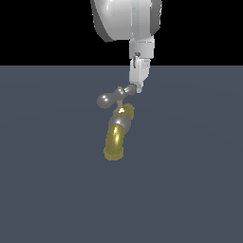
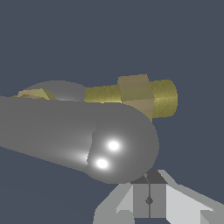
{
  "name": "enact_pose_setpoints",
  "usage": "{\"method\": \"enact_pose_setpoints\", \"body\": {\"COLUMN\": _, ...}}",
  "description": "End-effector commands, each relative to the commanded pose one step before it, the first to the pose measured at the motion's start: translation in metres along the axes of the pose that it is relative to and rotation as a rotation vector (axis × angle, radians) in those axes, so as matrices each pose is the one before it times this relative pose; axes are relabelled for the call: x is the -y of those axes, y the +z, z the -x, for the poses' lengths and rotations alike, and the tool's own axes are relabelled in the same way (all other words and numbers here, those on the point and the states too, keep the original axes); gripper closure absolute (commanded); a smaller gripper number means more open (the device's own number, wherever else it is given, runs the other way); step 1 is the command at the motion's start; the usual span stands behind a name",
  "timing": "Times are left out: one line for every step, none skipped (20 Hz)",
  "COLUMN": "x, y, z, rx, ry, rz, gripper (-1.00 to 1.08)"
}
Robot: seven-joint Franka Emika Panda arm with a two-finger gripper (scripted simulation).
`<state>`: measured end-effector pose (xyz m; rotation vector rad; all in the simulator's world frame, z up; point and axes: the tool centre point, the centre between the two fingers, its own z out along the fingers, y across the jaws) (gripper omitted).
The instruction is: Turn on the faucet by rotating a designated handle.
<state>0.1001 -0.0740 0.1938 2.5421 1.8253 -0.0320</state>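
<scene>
The faucet [image 1: 115,138] is a small tap with a curved brass-yellow spout, a ribbed mouth and a grey collar. It stands on the dark floor in the middle of the exterior view. The handle [image 1: 113,97] is a grey crossbar with bulbous ends on a thin brass stem above the spout. My white gripper [image 1: 138,88] comes down from above. Its fingers are pressed together, with nothing between them, against the handle's end on the exterior view's right. In the wrist view that rounded end [image 2: 120,146] fills the middle, right against my shut gripper [image 2: 148,197]. The brass faucet body [image 2: 140,97] shows behind it.
A flat dark blue-grey floor [image 1: 190,190] spreads around the faucet. The arm's large white wrist [image 1: 126,19] hangs above the handle. Nothing else shows.
</scene>
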Motion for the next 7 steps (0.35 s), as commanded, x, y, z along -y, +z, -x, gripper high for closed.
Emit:
{"method": "enact_pose_setpoints", "body": {"x": 0.00657, "y": -0.00223, "z": -0.05464, "rx": -0.02056, "ry": -0.05539, "rz": 0.00172, "gripper": 1.08}}
{"method": "enact_pose_setpoints", "body": {"x": -0.00066, "y": -0.00011, "z": -0.00612, "rx": -0.00058, "ry": -0.00172, "rz": 0.00025, "gripper": 1.08}}
{"method": "enact_pose_setpoints", "body": {"x": -0.00065, "y": -0.00011, "z": -0.00604, "rx": -0.00057, "ry": -0.00172, "rz": 0.00026, "gripper": 1.08}}
{"method": "enact_pose_setpoints", "body": {"x": -0.00065, "y": -0.00011, "z": -0.00591, "rx": -0.00055, "ry": -0.00165, "rz": 0.00025, "gripper": 1.08}}
{"method": "enact_pose_setpoints", "body": {"x": -0.00065, "y": -0.00011, "z": -0.00582, "rx": -0.00054, "ry": -0.00166, "rz": 0.00026, "gripper": 1.08}}
{"method": "enact_pose_setpoints", "body": {"x": -0.00067, "y": -0.00011, "z": -0.00568, "rx": -0.00050, "ry": -0.00159, "rz": 0.00025, "gripper": 1.08}}
{"method": "enact_pose_setpoints", "body": {"x": 0.00000, "y": 0.00000, "z": 0.00000, "rx": 0.00000, "ry": 0.00000, "rz": 0.00000, "gripper": 1.08}}
